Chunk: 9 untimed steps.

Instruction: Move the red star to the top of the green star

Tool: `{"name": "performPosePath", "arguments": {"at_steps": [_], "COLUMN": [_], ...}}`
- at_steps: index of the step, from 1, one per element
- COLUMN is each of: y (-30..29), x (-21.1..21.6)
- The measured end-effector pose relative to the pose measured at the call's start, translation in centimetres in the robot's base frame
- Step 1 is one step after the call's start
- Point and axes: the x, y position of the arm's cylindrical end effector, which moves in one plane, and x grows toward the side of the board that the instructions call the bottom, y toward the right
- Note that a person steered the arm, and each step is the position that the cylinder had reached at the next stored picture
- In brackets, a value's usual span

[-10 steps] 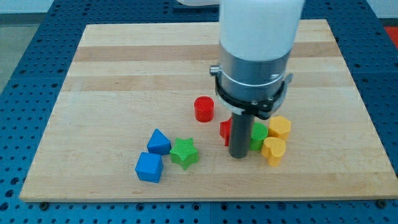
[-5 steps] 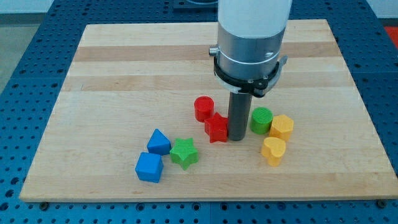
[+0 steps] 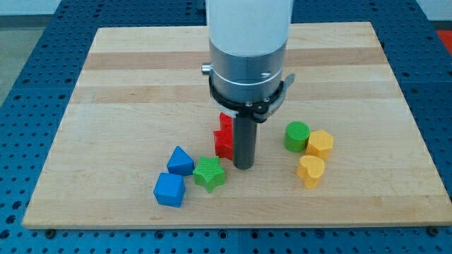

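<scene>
Camera view looks down at a slant on a pale wooden board [image 3: 127, 77] lying on a blue perforated table [image 3: 21, 85]. Eight blocks can be counted on it: two red, two green, two blue and two yellow.

The arm's white and grey body [image 3: 247, 49] fills the upper middle of the frame, and the dark rod hangs from it with my tip [image 3: 244, 166] resting on the board just below the frame's centre. There is no hand to open or close; the rod grasps nothing and only presses sideways.

The red star [image 3: 224, 144] stands touching the rod's left side, partly hidden by it. Just above it, mostly covered by the arm's collar, a second red block [image 3: 224, 120] shows only a sliver, and its shape cannot be made out from here. The green star [image 3: 209, 173] lies just below and slightly left of the red star, close to it but apart, and just to the left of my tip.

To the green star's left sits a blue block with a pointed top [image 3: 180, 161], and below that a blue cube [image 3: 169, 189], at the lower left of the cluster.

Right of centre, well apart from the rod, are the green cylinder [image 3: 297, 136], a yellow hexagonal block [image 3: 319, 144] touching its right side, and a yellow heart [image 3: 311, 171] just below them.
</scene>
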Motion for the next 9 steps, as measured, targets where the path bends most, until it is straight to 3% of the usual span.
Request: {"name": "performPosePath", "arguments": {"at_steps": [3, 5, 9], "y": [-1.6, -0.1, -3.4], "x": [-2.7, 1.6, -5.0]}}
